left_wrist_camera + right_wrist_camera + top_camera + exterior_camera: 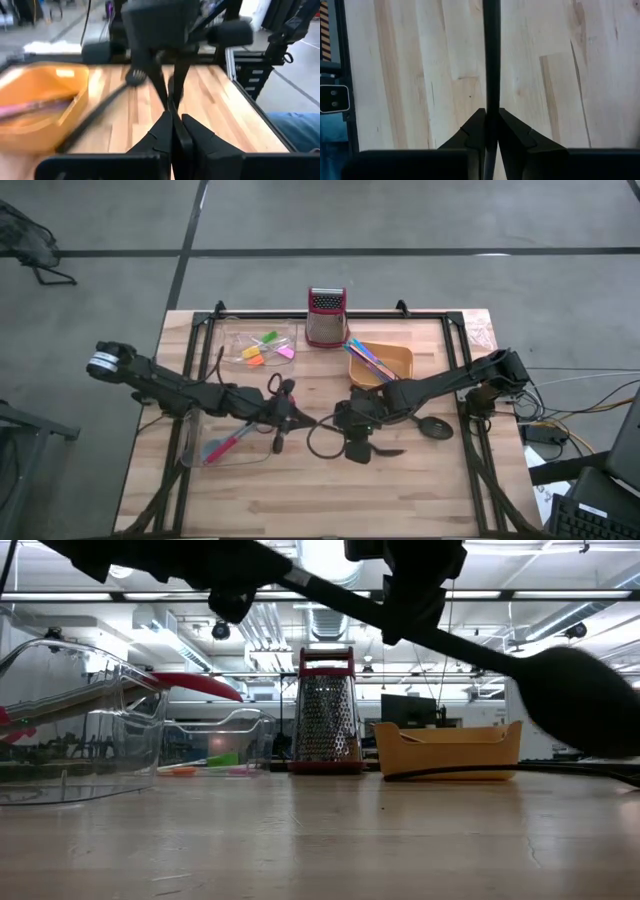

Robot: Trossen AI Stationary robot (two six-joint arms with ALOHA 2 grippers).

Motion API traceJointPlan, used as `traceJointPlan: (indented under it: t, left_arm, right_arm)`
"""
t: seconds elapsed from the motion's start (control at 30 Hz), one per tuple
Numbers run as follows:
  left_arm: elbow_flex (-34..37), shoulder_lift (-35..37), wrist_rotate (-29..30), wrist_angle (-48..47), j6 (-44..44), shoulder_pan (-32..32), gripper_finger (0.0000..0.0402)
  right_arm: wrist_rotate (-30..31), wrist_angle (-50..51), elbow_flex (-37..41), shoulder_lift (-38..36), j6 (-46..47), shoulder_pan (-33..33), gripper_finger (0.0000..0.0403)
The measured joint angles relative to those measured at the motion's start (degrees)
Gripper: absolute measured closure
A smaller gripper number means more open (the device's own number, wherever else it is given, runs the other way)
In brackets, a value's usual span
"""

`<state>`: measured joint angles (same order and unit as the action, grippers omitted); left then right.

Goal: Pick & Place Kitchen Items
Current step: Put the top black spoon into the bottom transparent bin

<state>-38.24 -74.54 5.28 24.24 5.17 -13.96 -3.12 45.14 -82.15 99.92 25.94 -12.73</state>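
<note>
A long black spoon is held in the air between both grippers; its head (pixel 435 427) is at the right and shows large in the low view (pixel 580 700). My left gripper (pixel 290 418) is shut on the handle's left end, mid-table. My right gripper (pixel 352 428) is shut on the handle nearer the head. A red-handled utensil (pixel 222 446) lies in the near clear tray (pixel 255 455). Small coloured blocks (pixel 265 348) lie in the far clear tray. Thin sticks (pixel 370 360) lie in the orange bowl (pixel 400 360). My left gripper pinches the handle's free end (pixel 171 107) between its two fingers. The fingers come about level from the table's left and lie along the handle. The spoon is clear of the table. My right gripper pinches the handle (pixel 491 102) between its two fingers, coming from above and pointing down. The handle runs on past the fingers over the wood. In the low view the spoon slants, its head lower, clear of the table.
A red-topped box grater (pixel 326 317) stands at the far middle edge. Another black utensil (pixel 97 117) lies on the table beside the orange bowl. A black cable loop (pixel 320 445) hangs near the grippers. Bare wood lies toward the near edge.
</note>
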Motion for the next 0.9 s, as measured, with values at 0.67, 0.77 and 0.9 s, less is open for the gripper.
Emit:
traceJointPlan:
  t: [0.67, 0.77, 0.9]
  left_arm:
    - [0.2, -0.2, 1.3, -3.2, 2.5, -0.1, 0.0297]
    - [0.2, -0.2, 1.1, -1.8, 2.2, 0.0, 0.0288]
    - [0.2, -0.2, 1.1, -1.7, 1.9, 0.2, 0.0274]
  right_arm:
    - [-1.3, 4.9, -0.1, -0.2, 2.1, 0.1, 0.0383]
    - [-1.3, 7.5, -0.1, -0.2, 3.8, 0.1, 0.0383]
    - [-1.4, 8.0, -0.1, -0.2, 4.0, 0.1, 0.0382]
